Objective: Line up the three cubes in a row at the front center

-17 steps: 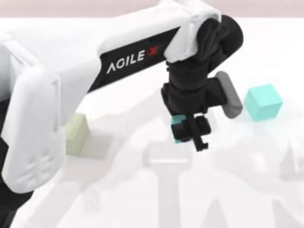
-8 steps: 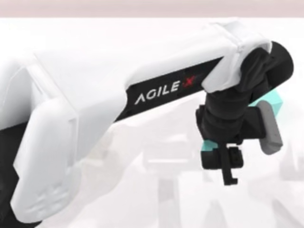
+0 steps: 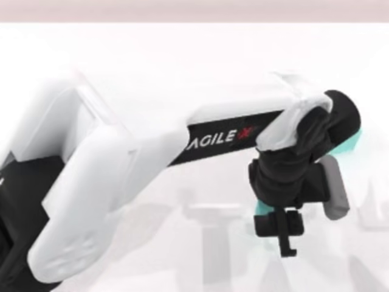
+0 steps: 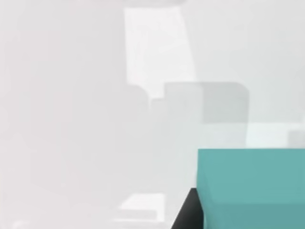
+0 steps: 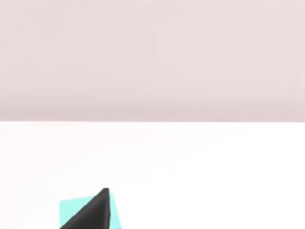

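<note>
- Teal showed under the left tool [image 3: 281,234]: the small teal cube [image 3: 262,210] peeked out beside the black wrist, right of centre in the top view.
- In the left wrist view that teal cube [image 4: 251,188] filled a corner, a dark finger [image 4: 187,214] against it, so the tool looked closed on the cube; whether it was off the table [image 3: 182,73] I could not tell.
- Just behind the wrist a sliver of the cyan cube [image 3: 354,139] peeked out, close to the carried one.
- The beige cube was hidden under the arm, so no row could be checked.
- The right tool was not seen from above; its own view showed only a dark tip [image 5: 93,210] before a cyan cube [image 5: 69,210], so its opening I could not tell.
- Risk, as I judged it: with the cyan cube this near, setting the teal one down could nudge it out of line, and a skewed release would leave the row crooked.
</note>
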You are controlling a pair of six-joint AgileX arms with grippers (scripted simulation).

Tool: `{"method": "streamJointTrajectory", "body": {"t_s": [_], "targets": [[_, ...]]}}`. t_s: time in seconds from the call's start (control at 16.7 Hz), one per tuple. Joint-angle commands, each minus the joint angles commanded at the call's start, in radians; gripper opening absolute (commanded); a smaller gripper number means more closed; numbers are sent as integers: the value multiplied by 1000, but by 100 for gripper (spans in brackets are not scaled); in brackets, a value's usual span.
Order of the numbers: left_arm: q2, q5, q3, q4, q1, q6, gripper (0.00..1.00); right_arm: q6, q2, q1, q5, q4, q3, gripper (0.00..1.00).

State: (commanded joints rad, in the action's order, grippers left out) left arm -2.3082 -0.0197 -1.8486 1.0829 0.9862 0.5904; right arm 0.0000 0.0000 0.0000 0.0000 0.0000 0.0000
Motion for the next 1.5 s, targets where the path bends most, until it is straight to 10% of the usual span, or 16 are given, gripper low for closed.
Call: {"method": "streamJointTrajectory", "body": {"t_s": [0.3,1.08,1.5], "targets": [[-6,0,21,-23,1,1,0,0,0,0,0,0,0,100],[-6,0,21,-23,1,1,98,0,0,0,0,0,0,100],[-6,0,21,-23,1,1,100,0,0,0,0,0,0,100]]}}
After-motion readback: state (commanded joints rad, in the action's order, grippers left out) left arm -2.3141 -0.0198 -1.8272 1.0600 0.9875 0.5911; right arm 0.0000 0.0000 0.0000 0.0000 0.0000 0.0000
